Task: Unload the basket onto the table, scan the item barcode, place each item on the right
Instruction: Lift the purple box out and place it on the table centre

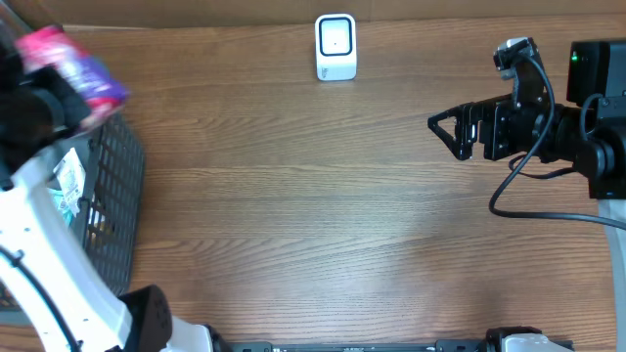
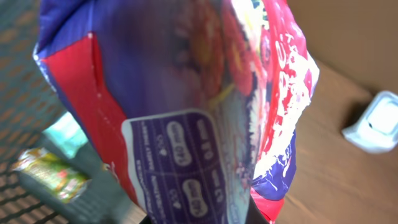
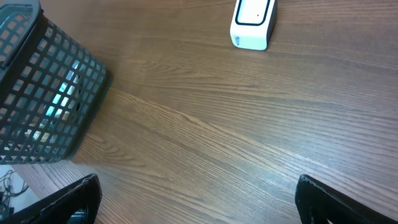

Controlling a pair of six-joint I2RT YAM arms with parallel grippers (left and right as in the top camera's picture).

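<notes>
Left gripper [image 1: 49, 98] clenched on laundry detergent pouch [image 2: 199, 106], pink and purple, printed panel facing wrist camera. Pouch held above dark mesh basket [image 1: 119, 186] at table's left edge; more packets [image 1: 68, 186] inside basket. Right gripper [image 1: 445, 132] released, jaws wide apart, hovering near right edge. White barcode scanner [image 1: 335, 46] at far edge, centre. Open wood tabletop [image 1: 313, 225] spans between basket, scanner, right gripper.
</notes>
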